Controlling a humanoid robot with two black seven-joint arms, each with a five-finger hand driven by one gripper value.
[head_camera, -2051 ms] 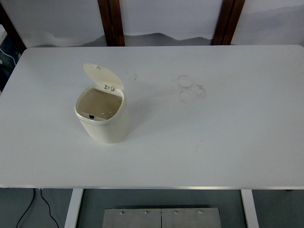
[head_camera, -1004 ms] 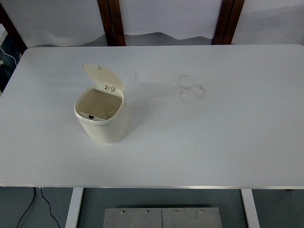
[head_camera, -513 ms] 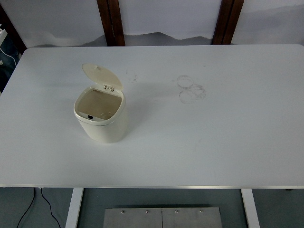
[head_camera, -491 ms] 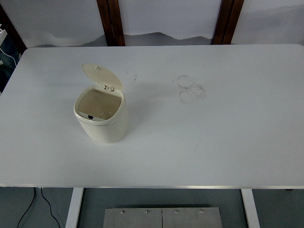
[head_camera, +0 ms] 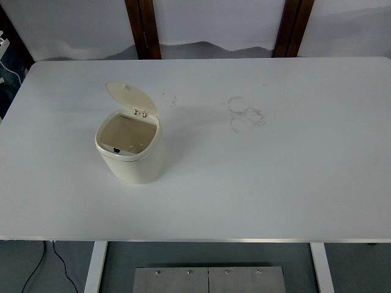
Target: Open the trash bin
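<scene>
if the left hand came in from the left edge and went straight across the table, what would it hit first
Neither hand is in view, so no pointing direction can be read. Judging only by the layout, a straight sweep from the left edge would probably first meet the trash bin, standing with its lid open, on the table.

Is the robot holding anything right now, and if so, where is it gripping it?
Nothing is held. Neither hand is in view. The trash bin stands alone on the table, its lid already flipped up.

We have one view only, set high above the near edge of the table (head_camera: 275, 183), facing forward and down, taking in most of its top.
</scene>
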